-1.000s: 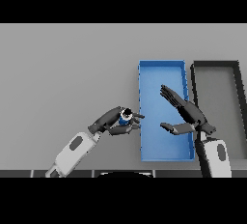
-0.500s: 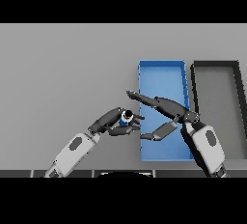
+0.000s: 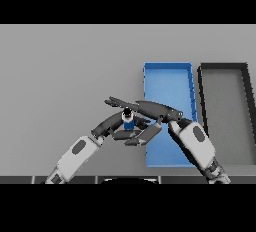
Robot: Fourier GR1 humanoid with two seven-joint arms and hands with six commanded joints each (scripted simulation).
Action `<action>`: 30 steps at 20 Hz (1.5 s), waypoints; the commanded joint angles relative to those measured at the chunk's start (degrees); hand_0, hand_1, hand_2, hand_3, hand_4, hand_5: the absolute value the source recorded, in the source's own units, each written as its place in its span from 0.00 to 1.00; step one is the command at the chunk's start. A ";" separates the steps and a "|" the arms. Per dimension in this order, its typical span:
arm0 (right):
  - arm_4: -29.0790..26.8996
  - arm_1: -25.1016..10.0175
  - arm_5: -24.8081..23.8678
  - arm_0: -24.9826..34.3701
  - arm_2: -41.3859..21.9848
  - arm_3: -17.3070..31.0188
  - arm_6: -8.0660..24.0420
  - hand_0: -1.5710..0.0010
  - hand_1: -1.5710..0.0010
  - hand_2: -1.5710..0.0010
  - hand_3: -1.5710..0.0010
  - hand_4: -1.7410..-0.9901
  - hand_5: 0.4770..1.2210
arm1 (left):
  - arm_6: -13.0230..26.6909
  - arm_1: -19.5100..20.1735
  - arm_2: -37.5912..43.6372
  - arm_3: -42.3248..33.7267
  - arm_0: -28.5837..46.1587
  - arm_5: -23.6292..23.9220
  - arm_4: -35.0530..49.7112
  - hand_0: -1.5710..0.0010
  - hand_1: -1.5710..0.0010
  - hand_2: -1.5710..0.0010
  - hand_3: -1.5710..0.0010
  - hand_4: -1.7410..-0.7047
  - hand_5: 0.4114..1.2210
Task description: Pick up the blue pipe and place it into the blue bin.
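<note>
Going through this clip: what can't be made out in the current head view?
- Blue pipe: mostly covered by both hands; its shape and length are hidden.
- Left hand: its hold on the pipe is masked by the right hand.
- Blue bin: near half partly hidden behind the right arm.

Readable text: none
Labels or brands: none on the blue pipe [image 3: 128, 123], blue bin [image 3: 168, 67] or dark bin [image 3: 223, 66]
Numbers or signs: none on the grey table [image 3: 65, 76]
Arms: no text on the white shells
</note>
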State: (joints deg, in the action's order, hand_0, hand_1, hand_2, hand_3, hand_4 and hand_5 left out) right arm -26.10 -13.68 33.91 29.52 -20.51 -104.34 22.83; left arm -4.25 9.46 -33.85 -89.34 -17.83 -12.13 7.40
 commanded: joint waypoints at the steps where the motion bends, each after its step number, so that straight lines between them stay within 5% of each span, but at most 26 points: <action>1: 0.14 0.65 -0.20 1.09 -0.31 1.22 -0.16 1.00 1.00 0.99 1.00 0.71 0.03 | 1.62 0.05 0.54 -0.08 -0.36 0.12 0.48 0.00 0.00 0.00 0.01 0.26 1.00; 2: 0.38 1.49 -0.22 2.55 -0.67 2.42 0.83 0.99 0.98 0.96 0.98 0.67 0.02 | 2.08 0.07 0.66 0.13 0.04 0.16 0.83 0.00 0.00 0.00 0.01 0.21 1.00; 3: 0.23 2.15 -0.10 3.12 -1.28 2.68 1.38 0.93 0.91 0.90 0.93 0.60 0.01 | 1.17 0.07 0.70 0.22 0.14 -0.01 0.73 0.00 0.00 0.00 0.18 0.17 1.00; 5: 1.40 2.67 1.44 4.98 -1.20 4.61 0.44 0.70 0.69 0.69 0.67 0.50 0.00 | 6.23 1.36 -0.87 -0.26 -1.13 1.43 -3.82 0.00 0.03 0.00 0.29 0.11 1.00; 8: -0.80 3.63 1.00 6.57 -1.94 6.05 -2.13 0.36 0.35 0.35 0.44 0.28 0.13 | 4.82 0.85 0.10 -1.01 -0.42 1.62 -3.07 0.00 0.01 0.00 0.18 0.06 1.00; 10: -2.71 3.99 0.13 6.80 -2.18 6.69 -2.15 0.23 0.23 0.22 0.28 0.36 0.37 | 3.24 -0.17 0.59 -1.10 0.83 0.58 -1.65 0.00 0.01 0.00 0.12 0.04 1.00; 14: 1.89 2.48 0.86 6.05 -3.93 5.65 -8.42 0.09 0.09 0.09 0.12 0.41 0.74 | 3.79 -1.51 1.39 -1.07 1.64 -0.38 -2.30 0.00 0.00 0.00 0.05 0.02 1.00; 19: -1.39 1.88 -0.37 6.13 -4.88 5.57 -9.42 0.03 0.03 0.03 0.04 0.36 0.92 | 4.50 -1.49 2.36 -1.18 0.99 -2.22 -2.11 0.00 0.00 0.00 0.02 0.01 1.00; 20: -2.60 1.36 -0.75 6.57 -4.49 5.35 -8.66 0.02 0.02 0.02 0.03 0.35 0.93 | 3.85 -1.27 2.36 -1.65 1.04 -2.27 -2.17 0.00 0.00 0.00 0.08 0.02 1.00; 21: -2.44 1.23 -1.30 6.54 -4.68 5.11 -8.82 0.02 0.02 0.02 0.02 0.35 0.95 | 2.66 -0.99 2.54 -1.38 0.94 -2.19 -2.83 0.00 0.04 0.07 0.07 0.08 1.00; 23: -1.75 1.32 -2.12 6.79 -5.14 5.14 -8.14 0.01 0.01 0.01 0.02 0.34 0.97 | 2.11 -0.70 2.01 -1.12 0.78 -2.16 -5.71 0.33 0.37 0.40 0.39 0.30 1.00; 26: -2.03 0.34 -3.35 5.95 -6.01 3.43 -8.50 0.01 0.01 0.01 0.01 0.34 0.98 | 0.80 -0.08 2.53 -1.15 0.87 -5.33 -8.48 0.66 0.68 0.69 0.69 0.58 1.00; 30: -0.55 0.92 -4.88 6.56 -6.56 4.04 -8.03 0.00 0.00 0.00 0.00 0.34 0.99 | 1.77 -0.78 3.25 -0.55 0.84 -4.50 -11.74 0.86 0.87 0.87 0.87 0.79 0.60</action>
State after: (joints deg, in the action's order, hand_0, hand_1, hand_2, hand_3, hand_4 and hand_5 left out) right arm -26.75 -12.75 29.08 36.08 -27.06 -100.29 14.81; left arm -2.53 8.67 -30.60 -89.88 -17.00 -16.62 -4.33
